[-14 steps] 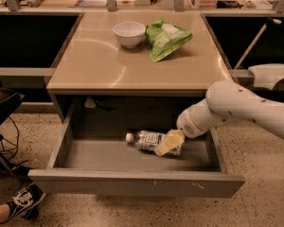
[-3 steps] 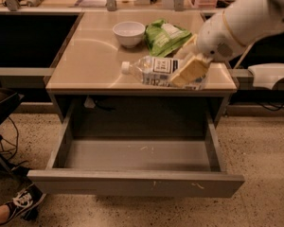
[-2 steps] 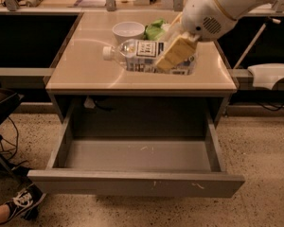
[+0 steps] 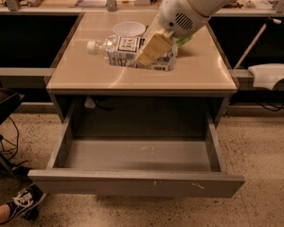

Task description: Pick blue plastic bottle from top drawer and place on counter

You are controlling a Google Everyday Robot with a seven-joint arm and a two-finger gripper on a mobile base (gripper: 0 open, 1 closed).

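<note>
Clear thin plastic, likely light, slippery and easily dented, the bottle (image 4: pixel 117 50) is being gripped around its labelled middle by the hand (image 4: pixel 146 56), sideways low over the tabletop (image 4: pixel 85 77) beside the bowl (image 4: pixel 128 29).

- The counter (image 4: pixel 132 79) — a glossy beige top — is laid with a white bowl (image 4: pixel 128 29) and a green snack bag (image 4: pixel 185 40).
- The gripper (image 4: pixel 150 52) is held over it, clamped on the blue plastic bottle (image 4: pixel 117 48).
</note>
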